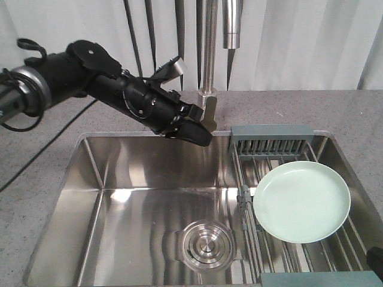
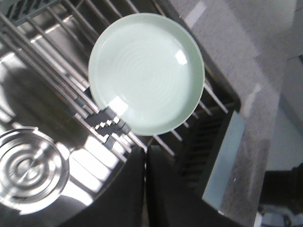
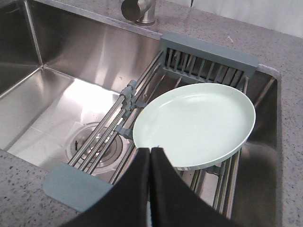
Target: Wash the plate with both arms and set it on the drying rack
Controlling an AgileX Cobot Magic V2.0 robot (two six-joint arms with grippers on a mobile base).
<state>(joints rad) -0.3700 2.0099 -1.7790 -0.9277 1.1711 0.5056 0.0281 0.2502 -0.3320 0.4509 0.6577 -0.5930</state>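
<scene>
A: Start at the left tool. What does the front view give you?

B: It hangs above the sink at centre frame, just in front of the faucet, with its black arm reaching in from the upper left. Its fingers are pressed together and grasp nothing. The left wrist view confirms this: the two dark fingers meet at the bottom centre with only a thin seam between them.

A: And the right tool?

B: Only its own wrist view shows it properly. The fingers are clenched together at the bottom centre, empty. In the front view there is just a dark scrap at the lower right corner.

A: Where is the plate?

B: It lies on the drying rack at the right of the sink, face up and tilted a little, resting on the steel bars. It is well apart from the left tool and lower in the frame. In the right wrist view the fingertips sit just beside the plate's near rim; whether they touch, I cannot tell.

A: Anything else?

B: The round drain at the bottom centre, and the speckled grey table around the sink.
</scene>
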